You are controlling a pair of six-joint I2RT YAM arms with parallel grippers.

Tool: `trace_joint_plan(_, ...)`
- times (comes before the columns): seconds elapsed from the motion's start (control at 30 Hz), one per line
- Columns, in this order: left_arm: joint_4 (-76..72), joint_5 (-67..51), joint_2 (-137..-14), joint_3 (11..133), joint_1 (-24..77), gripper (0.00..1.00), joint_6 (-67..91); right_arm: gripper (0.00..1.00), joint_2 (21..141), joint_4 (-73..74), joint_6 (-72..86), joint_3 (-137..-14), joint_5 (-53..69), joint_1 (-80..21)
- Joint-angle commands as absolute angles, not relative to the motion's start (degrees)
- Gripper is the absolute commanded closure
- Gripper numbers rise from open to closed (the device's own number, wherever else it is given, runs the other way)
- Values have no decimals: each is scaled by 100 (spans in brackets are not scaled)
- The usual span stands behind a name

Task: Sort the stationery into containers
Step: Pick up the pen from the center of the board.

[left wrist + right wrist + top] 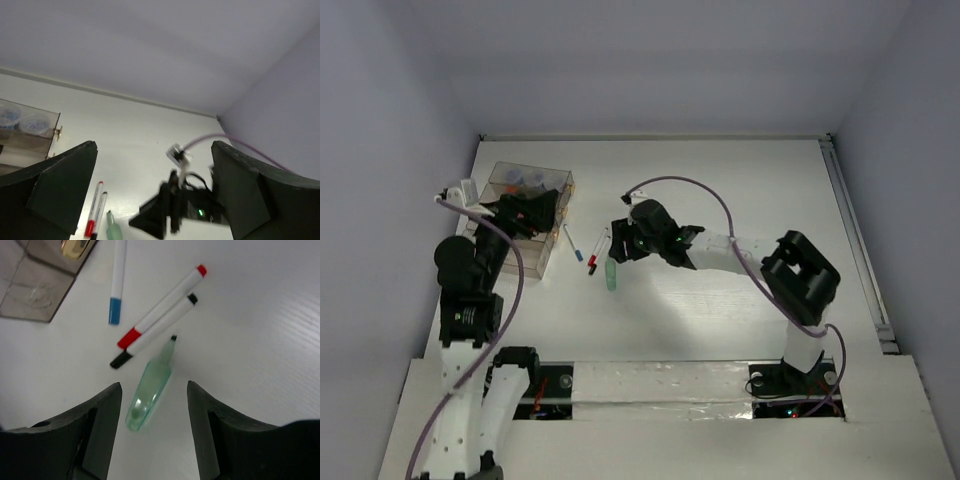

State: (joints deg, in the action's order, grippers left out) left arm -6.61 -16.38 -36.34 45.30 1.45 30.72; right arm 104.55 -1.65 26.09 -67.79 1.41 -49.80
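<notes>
The containers (525,196) are clear smoky bins at the table's left, with round grey-blue pots (22,121) in a far bin. My left gripper (542,212) hovers over the bins, open, with nothing between its fingers (62,187). On the table right of the bins lie a blue-capped pen (116,282), a red-capped pen (161,306), a black-capped pen (156,330) and a pale green marker (148,390). My right gripper (154,383) is low over the green marker. Its jaws stand apart on either side of the marker's blunt end, not touching it.
The bins' corner with a brass clasp (75,246) lies just left of the pens. In the left wrist view the right arm's wrist (175,210) with its purple cable (220,137) is straight ahead. White walls enclose the table on three sides.
</notes>
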Motion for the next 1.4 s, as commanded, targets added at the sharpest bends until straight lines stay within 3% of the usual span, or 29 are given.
trace_joint_plan(0.0,-168,-2030,-2973,4307,167,1,2472,39,11159,-18,2742,-7662,-518,-5054)
trace_joint_plan(0.23,896,-1785,-2101,4368,438,1,1785,43,12250,764,2699,-8981,-1186,-5159)
trace_joint_plan(0.53,818,-1433,-1881,3982,747,1,1696,52,12972,1458,2654,-9877,-1362,-5317)
trace_joint_plan(0.8,888,-1284,-1767,3964,914,1,1758,69,13578,2012,2575,-10651,-1749,-5423)
trace_joint_plan(0.97,993,-985,-1714,3990,966,1,1811,69,13878,2363,2707,-11082,-1977,-5476)
trace_joint_plan(1.07,1002,-958,-1696,3990,967,1,1811,86,13939,2347,2821,-11127,-2004,-5476)
trace_joint_plan(1.1,1011,-949,-1688,3999,967,1,1811,97,13931,2338,2856,-11110,-2013,-5476)
trace_joint_plan(1.13,1011,-941,-1688,3999,967,1,1819,100,13922,2338,2900,-11092,-2047,-5476)
trace_joint_plan(1.37,1028,-897,-1644,3999,1020,1,1819,100,13317,1769,3111,-10531,-2346,-5476)
